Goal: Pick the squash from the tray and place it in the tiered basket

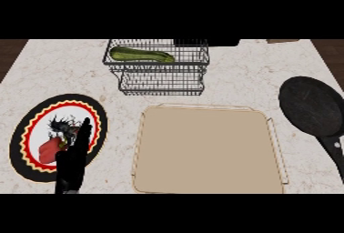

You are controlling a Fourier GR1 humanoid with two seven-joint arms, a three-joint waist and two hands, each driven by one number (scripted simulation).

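The squash [142,55], green and elongated, is seen lying in the upper tier of the wire tiered basket [159,68], placed at twelve o'clock on the marbled worktop [60,68]. The beige tray [207,150] is set at the centre, just below the basket, apart from it. At nine o'clock, the left hand [73,157] is held upright with straight, relaxed fingers, grasping nothing, over a patterned plate [30,127] bearing a red item [48,150]. A black frying pan [312,109] is placed at three o'clock. The right hand is not shown.
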